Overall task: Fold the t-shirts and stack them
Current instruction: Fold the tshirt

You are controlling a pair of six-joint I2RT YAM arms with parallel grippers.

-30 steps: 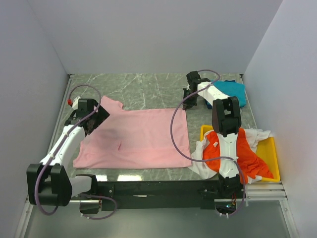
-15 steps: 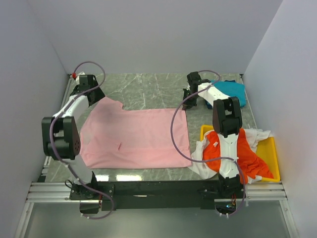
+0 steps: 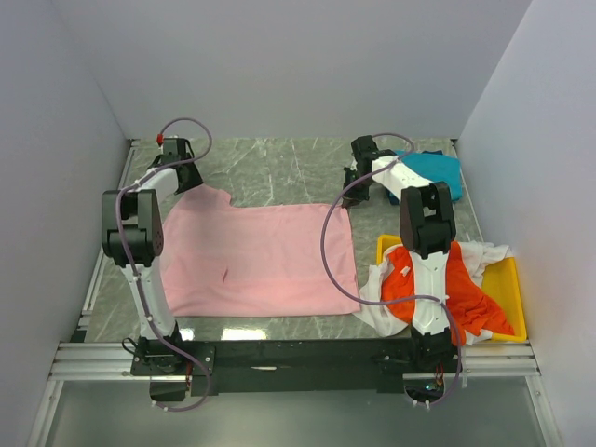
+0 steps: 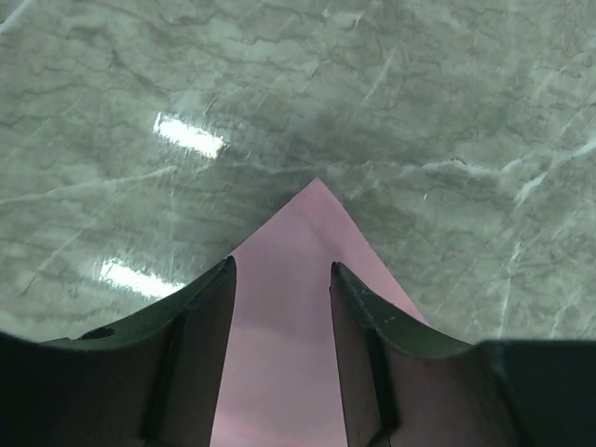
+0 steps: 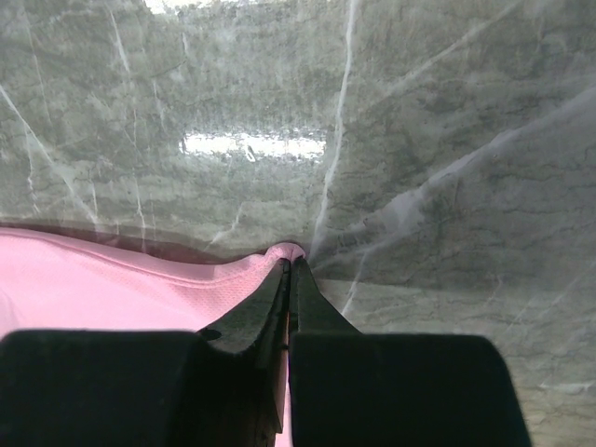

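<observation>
On the grey-green marble table [image 3: 279,163], the pink shirt [image 3: 251,256] lies spread flat and takes up most of the middle and left, its hem towards the right and its neckline towards the left. Near right of it sits a yellow tray [image 3: 510,289]. An orange shirt [image 3: 466,298] is heaped in the tray. A white shirt [image 3: 377,307] is bunched under and around the orange one and spills over the tray's left side, touching the pink shirt's near right corner. In the far right corner a teal shirt [image 3: 438,172] lies crumpled, well apart from the tray.

The left gripper [image 4: 279,275] is at the far left, low over the tip of the pink shirt's left sleeve. Its fingers stand apart, and the pointed pink corner lies flat between them. The right gripper [image 5: 290,263] is at the pink shirt's far right corner. Its fingers are pressed together on the edge of the cloth, which puckers at their tips.
</observation>
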